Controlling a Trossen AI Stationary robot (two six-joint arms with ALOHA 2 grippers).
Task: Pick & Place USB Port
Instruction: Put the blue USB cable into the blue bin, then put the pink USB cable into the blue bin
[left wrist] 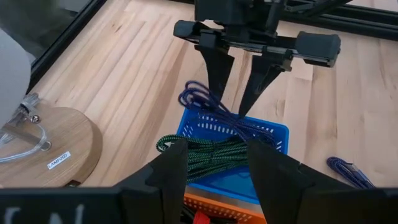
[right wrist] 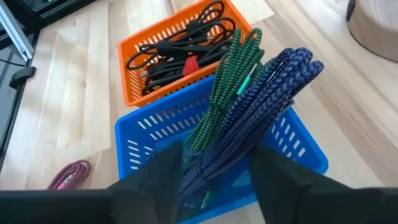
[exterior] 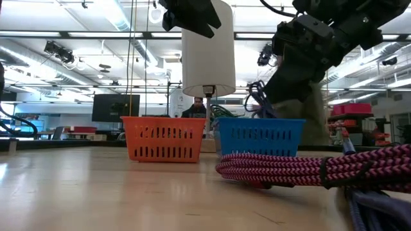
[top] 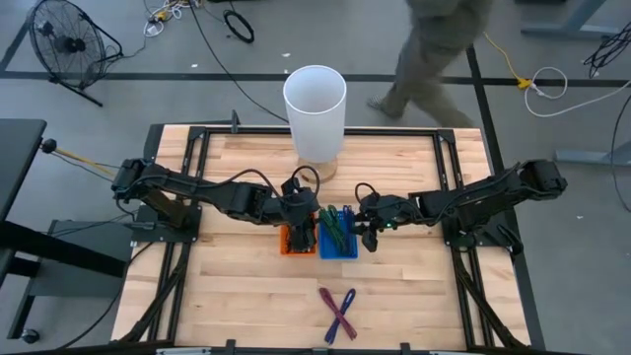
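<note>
A blue basket (top: 338, 240) and an orange basket (top: 296, 242) stand side by side at mid-table. A green braided cable (left wrist: 205, 150) lies in the blue basket, one end over its rim. Black cables with a red tie (right wrist: 180, 53) fill the orange basket. My right gripper (top: 367, 233) is over the blue basket, opening on a blue braided cable bundle (right wrist: 267, 93). My left gripper (top: 301, 212) hovers open above the orange basket, touching nothing. A pink cable and a purple one (top: 338, 314) lie crossed near the table's near edge. My right gripper releases the blue cable bundle from between its two fingers (left wrist: 219, 74), coming from above and slanting down from the table's right. The part just released sits at the basket's rim. A loop (left wrist: 194, 96) stands above the rim; the remainder runs into the basket beside the green cable.
A tall white cylinder (top: 315, 99) on a round wooden base (left wrist: 50, 149) stands just beyond the baskets near the far edge. A person (top: 434, 49) walks on the floor beyond the table. Bare wood lies to either side of the baskets.
</note>
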